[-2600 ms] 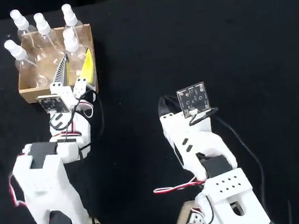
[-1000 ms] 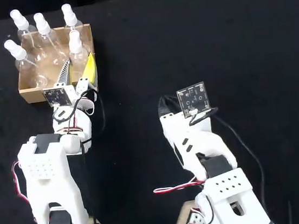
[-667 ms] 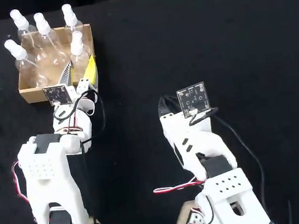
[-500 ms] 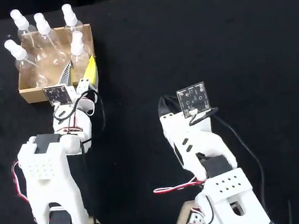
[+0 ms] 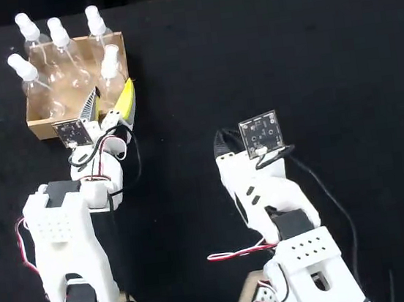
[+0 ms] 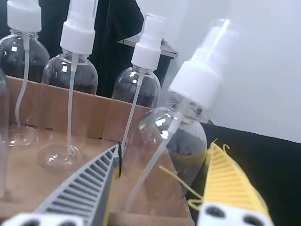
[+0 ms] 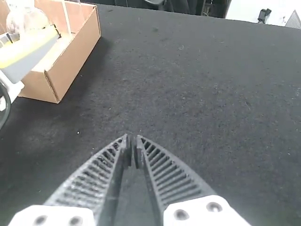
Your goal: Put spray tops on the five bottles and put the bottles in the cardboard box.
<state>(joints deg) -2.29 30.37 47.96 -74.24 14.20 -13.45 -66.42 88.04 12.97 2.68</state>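
While L gripper [image 5: 113,90] gapes, tilted bottle [image 6: 186,136] sits between jaws, in box [image 5: 41,129].

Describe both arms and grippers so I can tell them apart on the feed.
The left arm and right arm are white, blocky plastic, each with a small dark camera board at the wrist. The left gripper has one grey ribbed finger and one yellow; the right gripper has two grey ribbed pointed fingers. Red-and-white wires loop beside the right arm's base.

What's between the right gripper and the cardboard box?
Bare black table, as the right wrist view shows. The right gripper, shut, points over it, and the cardboard box stands farther off.
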